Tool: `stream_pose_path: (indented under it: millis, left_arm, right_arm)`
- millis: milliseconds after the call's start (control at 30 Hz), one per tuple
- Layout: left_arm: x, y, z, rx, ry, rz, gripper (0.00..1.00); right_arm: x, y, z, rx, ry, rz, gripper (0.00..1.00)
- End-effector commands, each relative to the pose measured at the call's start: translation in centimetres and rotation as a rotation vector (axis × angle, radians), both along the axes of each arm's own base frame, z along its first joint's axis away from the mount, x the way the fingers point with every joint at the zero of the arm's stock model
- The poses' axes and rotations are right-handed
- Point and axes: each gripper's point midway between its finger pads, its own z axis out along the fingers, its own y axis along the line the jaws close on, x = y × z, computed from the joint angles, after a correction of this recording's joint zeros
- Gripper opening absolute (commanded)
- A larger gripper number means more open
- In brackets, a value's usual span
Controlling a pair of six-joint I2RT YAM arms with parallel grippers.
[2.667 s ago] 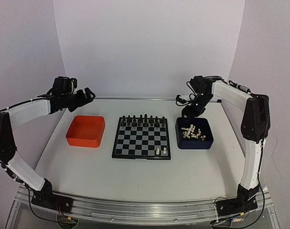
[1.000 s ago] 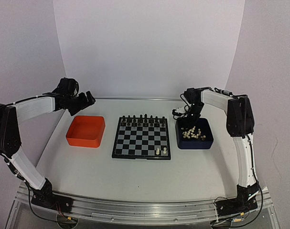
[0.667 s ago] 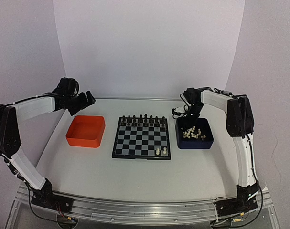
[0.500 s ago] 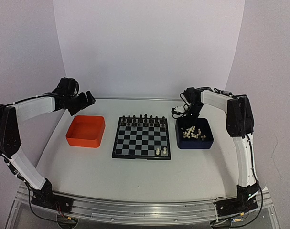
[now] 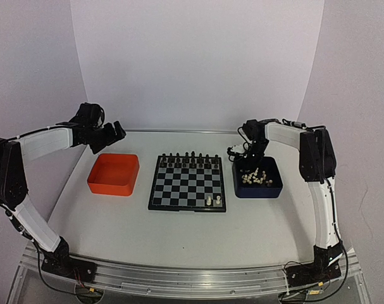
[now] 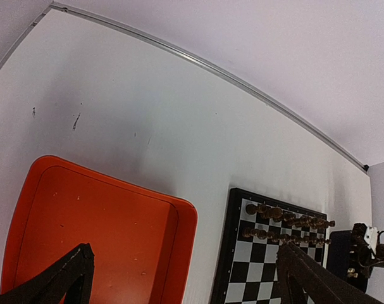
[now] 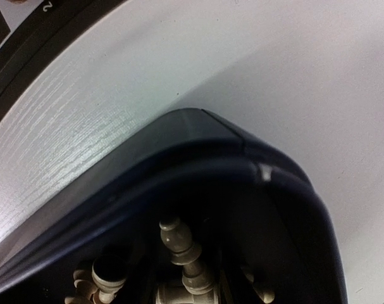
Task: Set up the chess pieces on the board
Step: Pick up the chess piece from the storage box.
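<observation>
The board (image 5: 187, 183) lies mid-table, with black pieces (image 5: 187, 159) on its two far rows and two cream chess pieces (image 5: 213, 200) at its near right. Several more cream pieces (image 5: 255, 177) lie in the dark blue tray (image 5: 275, 190). My right gripper (image 5: 247, 166) reaches down into the tray's far left corner. The right wrist view shows the tray rim (image 7: 198, 136) and a cream piece (image 7: 182, 244) lying just below; my fingers are lost in the dark there. My left gripper (image 5: 111, 135) is open and empty, hovering behind the orange tray (image 5: 114, 185).
The left wrist view shows the empty orange tray (image 6: 84, 228), the board's far left corner (image 6: 233, 253) with black pieces (image 6: 286, 221), and the back wall's rail (image 6: 198, 60). In the right wrist view the board's edge (image 7: 14, 44) lies beside the blue tray.
My right gripper has swung in over the blue tray's far left corner and dropped lower into it. My left arm shifted a little early on and has stayed still since.
</observation>
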Motion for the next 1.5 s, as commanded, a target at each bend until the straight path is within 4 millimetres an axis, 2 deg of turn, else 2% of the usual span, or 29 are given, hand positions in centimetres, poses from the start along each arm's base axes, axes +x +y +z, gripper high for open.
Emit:
stream_pose_path:
  millis: [0, 200, 533, 967, 1133, 1467]
  left_arm:
    - [0.8, -0.2, 2.9, 0.003, -0.064, -0.001, 1.0]
    - [0.7, -0.2, 2.9, 0.006, -0.061, -0.004, 1.0]
    - [0.7, -0.1, 3.1, 0.008, -0.065, -0.005, 1.0]
    - [0.6, -0.4, 4.0, -0.01, -0.101, -0.015, 1.0]
    - [0.5, -0.8, 4.4, -0.028, -0.115, -0.037, 1.0]
    - [0.5, -1.3, 4.9, -0.047, -0.125, -0.063, 1.0]
  right_arm:
    - [0.2, -0.1, -0.8, -0.014, 0.003, 0.004, 0.29]
    - [0.5, -0.1, -0.8, -0.014, -0.007, 0.005, 0.24]
    - [1.0, 0.4, -0.2, 0.006, -0.031, 0.004, 0.1]
    - [1.9, 1.3, 3.8, 0.075, -0.117, -0.001, 0.03]
    - [1.6, 1.7, 5.1, 0.108, -0.133, 0.004, 0.02]
    - [0.9, 1.7, 6.5, 0.137, -0.159, -0.008, 0.0]
